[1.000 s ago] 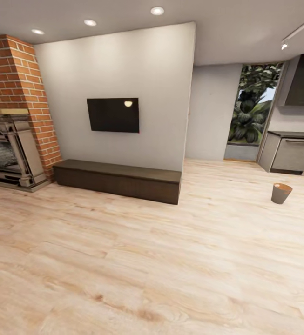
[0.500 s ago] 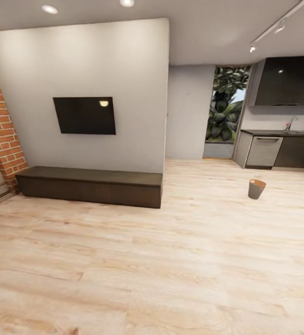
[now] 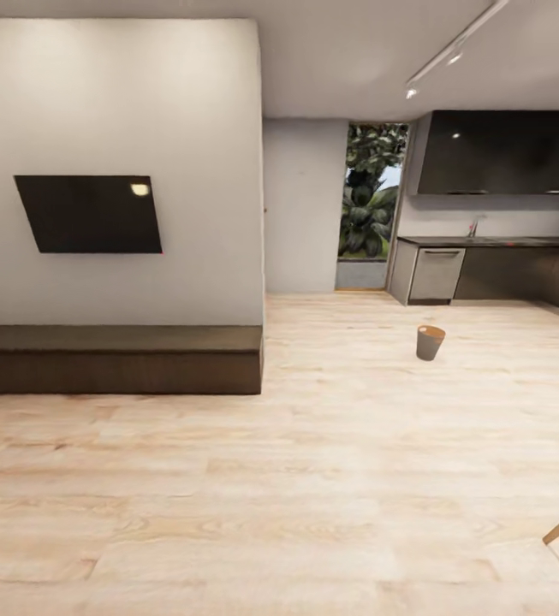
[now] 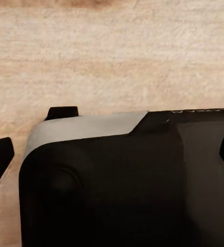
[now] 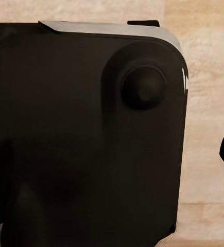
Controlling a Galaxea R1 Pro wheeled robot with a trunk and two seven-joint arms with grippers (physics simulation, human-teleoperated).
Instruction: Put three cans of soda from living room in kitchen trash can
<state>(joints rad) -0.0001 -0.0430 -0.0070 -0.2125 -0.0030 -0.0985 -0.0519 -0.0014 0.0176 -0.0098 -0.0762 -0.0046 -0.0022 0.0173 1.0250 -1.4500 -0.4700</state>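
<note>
The bin [image 3: 431,341] stands upright on the wood floor [image 3: 313,479] near the kitchen cabinets [image 3: 502,274]. Both grippers' finger state: cannot tell.

— What colours are in front of you?

— You see a pale blond wood-grain floor [image 3: 330,479] with darker tan streaks, a plain white-grey wall [image 3: 116,111], and a flat black TV [image 3: 89,214] with one small warm glare spot. The bench [image 3: 116,359] under it is dark brown.

— And the trash can?

— The tash can [image 3: 430,343] is grey-brown outside, orange-brown at the rim. Behind it your kitchen cabinets [image 3: 502,152] are near black, with a grey steel appliance front [image 3: 436,274] and green foliage in the window [image 3: 369,192].

— Near your grippers?

— Under the left gripper [image 4: 112,154], black fingertips, a black robot body [image 4: 122,190] with a light grey band, over the same blond planks.
</note>
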